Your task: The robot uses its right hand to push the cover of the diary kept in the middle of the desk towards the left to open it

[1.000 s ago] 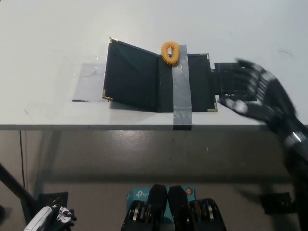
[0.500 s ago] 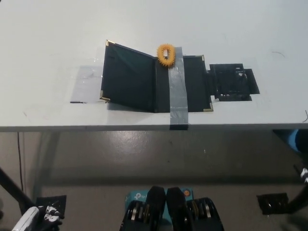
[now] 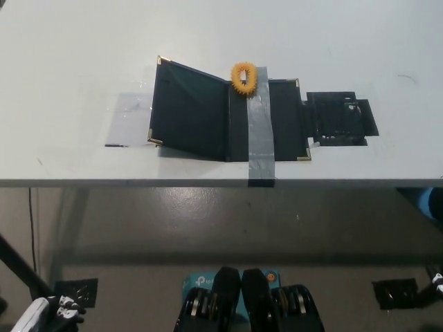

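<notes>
Both diary [image 3: 228,111] covers lie open.

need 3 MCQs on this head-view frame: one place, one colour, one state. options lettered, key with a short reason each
1. Where does the orange ring lie?
A. at the top end of the grey tape strip, on the diary's far edge
B. on the floor under the desk
C. at the desk's left end, far from the diary

2. What colour is the strip of tape that runs across the diary to the desk's near edge?
A. red
B. grey
C. yellow

3. How does the diary lie?
A. shut, cover flat on the right
B. open, cover swung over to the left
C. standing upright on its spine

Key: 1 A, the ring sits where the tape meets the diary's far edge. 2 B, the strip is grey against the black diary. 3 B, the left cover with brass corners lies spread on the desk, away from the taped half.
</notes>
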